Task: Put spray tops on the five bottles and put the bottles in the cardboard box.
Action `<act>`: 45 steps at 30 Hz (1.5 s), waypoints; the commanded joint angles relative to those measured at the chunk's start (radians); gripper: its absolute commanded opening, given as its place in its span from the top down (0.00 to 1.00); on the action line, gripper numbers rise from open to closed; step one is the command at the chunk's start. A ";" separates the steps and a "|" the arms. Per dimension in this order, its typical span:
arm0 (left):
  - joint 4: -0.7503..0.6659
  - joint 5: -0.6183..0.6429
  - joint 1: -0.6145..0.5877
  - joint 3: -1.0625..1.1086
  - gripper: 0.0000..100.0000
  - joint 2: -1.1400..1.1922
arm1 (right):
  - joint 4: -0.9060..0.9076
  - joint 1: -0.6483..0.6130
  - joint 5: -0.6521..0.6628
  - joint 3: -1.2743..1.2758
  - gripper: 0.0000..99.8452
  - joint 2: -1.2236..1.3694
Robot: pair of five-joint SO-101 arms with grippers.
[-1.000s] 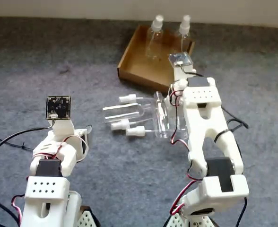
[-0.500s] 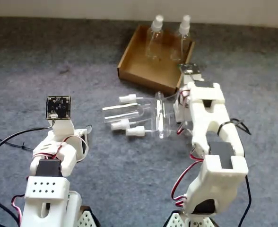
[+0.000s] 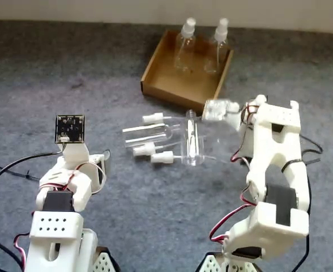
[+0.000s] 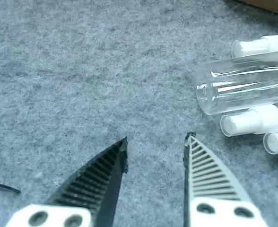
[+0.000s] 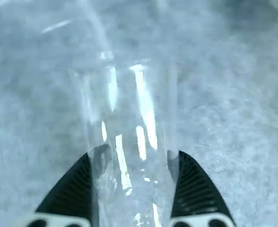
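Bottle clear, glossy, clamped between right fingers.

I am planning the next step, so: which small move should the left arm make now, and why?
Probably move the left gripper to the nearest spray top and close on it. It is open over the carpet, while the right gripper grips a clear bottle.

Soft even light, faint shadows; bright glare streaks along clear bottle
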 commanded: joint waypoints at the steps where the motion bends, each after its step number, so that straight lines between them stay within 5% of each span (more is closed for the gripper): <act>1: -0.018 -0.009 -0.007 -0.013 0.81 -0.015 | 0.166 0.094 0.563 -0.084 0.99 -0.073; 4: -0.018 -0.009 -0.007 -0.013 0.81 -0.015 | 0.180 0.139 0.756 -0.119 0.99 -0.071; 10: -0.018 -0.009 -0.007 -0.013 0.81 -0.015 | 0.056 0.142 0.707 -0.120 0.97 0.050; 19: -0.018 -0.009 -0.007 -0.013 0.81 -0.015 | -0.031 0.143 0.575 -0.120 0.76 0.142; 28: -0.018 -0.009 -0.007 -0.013 0.81 -0.015 | -0.024 0.211 0.508 -0.128 0.75 0.139; 33: -0.018 -0.009 -0.007 -0.013 0.81 -0.015 | -0.001 0.162 0.075 -0.228 0.76 0.077; 45: -0.015 -0.009 -0.005 -0.013 0.81 -0.015 | 0.232 -0.033 -1.525 -0.696 0.69 -0.156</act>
